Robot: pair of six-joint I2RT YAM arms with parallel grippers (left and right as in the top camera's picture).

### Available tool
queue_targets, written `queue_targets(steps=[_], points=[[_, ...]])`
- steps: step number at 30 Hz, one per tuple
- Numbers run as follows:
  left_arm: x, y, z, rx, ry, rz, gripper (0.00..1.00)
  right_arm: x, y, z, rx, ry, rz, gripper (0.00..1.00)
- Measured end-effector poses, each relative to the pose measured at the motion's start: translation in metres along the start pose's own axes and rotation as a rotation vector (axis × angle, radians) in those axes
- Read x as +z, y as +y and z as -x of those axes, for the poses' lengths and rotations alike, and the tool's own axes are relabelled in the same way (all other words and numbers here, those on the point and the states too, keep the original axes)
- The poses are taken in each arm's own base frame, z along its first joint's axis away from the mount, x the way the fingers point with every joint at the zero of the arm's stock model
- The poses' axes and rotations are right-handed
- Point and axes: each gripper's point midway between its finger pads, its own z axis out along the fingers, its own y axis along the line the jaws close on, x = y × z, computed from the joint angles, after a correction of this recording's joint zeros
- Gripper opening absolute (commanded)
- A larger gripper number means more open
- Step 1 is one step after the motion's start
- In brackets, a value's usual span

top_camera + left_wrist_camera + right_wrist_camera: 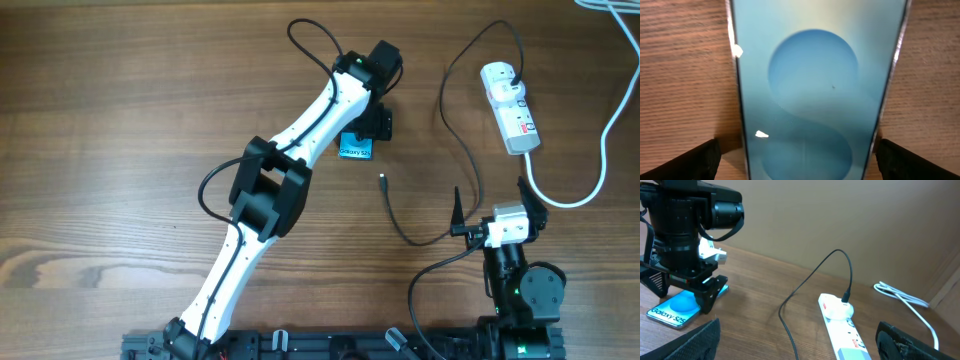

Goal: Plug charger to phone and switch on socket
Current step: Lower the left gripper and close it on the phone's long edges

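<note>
The phone (354, 149) lies flat on the table, teal screen up with dark text at its near end. My left gripper (372, 130) hangs over its far end, open. In the left wrist view the phone (815, 90) fills the frame and the gripper (800, 165) has a finger on each side, with gaps. The charger (455, 140) is a thin black cable running from the white plug in the socket (510, 108) in a loop to its loose tip (382, 181) on the table. My right gripper (493, 203) is open and empty; its wrist view (800, 345) shows the socket (842, 330), the charger (790, 310) and the phone (670, 311).
The socket's thick white cord (598, 150) loops off to the right and up to the table's far right corner. The left arm (270, 190) crosses the table diagonally. A wall rises behind the table in the right wrist view.
</note>
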Motion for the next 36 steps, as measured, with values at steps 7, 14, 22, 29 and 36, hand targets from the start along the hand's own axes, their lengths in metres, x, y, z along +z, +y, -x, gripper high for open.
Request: queue_targets(steps=[7, 14, 22, 29, 36], points=[[-0.0001, -0.0046, -0.0024, 0.009, 0.000, -0.002, 0.88, 0.0000, 0.0000, 0.0000, 0.000, 0.000, 0.000, 1.00], [-0.0002, -0.0050, -0.0017, 0.009, -0.003, -0.003, 0.76, 0.0000, 0.0000, 0.0000, 0.000, 0.000, 0.000, 1.00], [-0.0001, -0.0053, -0.0013, 0.010, -0.005, -0.004, 0.75, 0.0000, 0.0000, 0.0000, 0.000, 0.000, 0.000, 1.00], [-0.0003, -0.0062, -0.0011, 0.011, -0.006, -0.006, 0.89, 0.0000, 0.0000, 0.0000, 0.000, 0.000, 0.000, 1.00], [-0.0005, -0.0090, -0.0002, 0.013, -0.012, -0.013, 0.81, 0.0000, 0.0000, 0.0000, 0.000, 0.000, 0.000, 1.00]])
